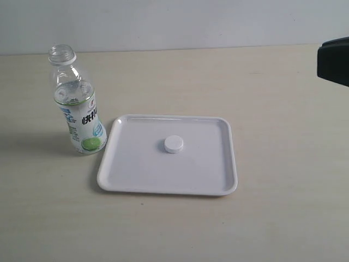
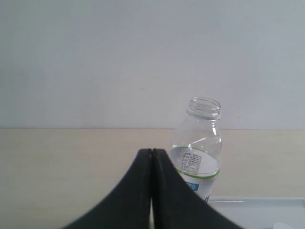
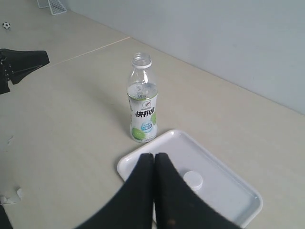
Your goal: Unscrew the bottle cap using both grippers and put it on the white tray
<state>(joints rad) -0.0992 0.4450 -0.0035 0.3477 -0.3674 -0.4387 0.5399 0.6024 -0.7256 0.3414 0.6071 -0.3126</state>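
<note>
The small white bottle cap (image 1: 174, 144) (image 3: 193, 180) lies flat in the middle of the white tray (image 1: 142, 174) (image 3: 238, 200). Left of the tray, the clear bottle (image 1: 77, 103) (image 2: 198, 152) (image 3: 142, 102) stands upright, its neck open and capless. My left gripper (image 2: 151, 151) is shut and empty, drawn back from the bottle and out of the exterior view. My right gripper (image 3: 153, 155) is shut and empty too, held high, well to the right of the tray. Of it, the exterior view shows only a black part (image 1: 334, 60) at the right border.
The other arm's black gripper (image 3: 21, 64) shows at the edge of the right wrist view. Small white bits (image 3: 12, 195) lie on the beige table (image 1: 272, 109). A grey wall (image 1: 174, 22) backs the table's far edge.
</note>
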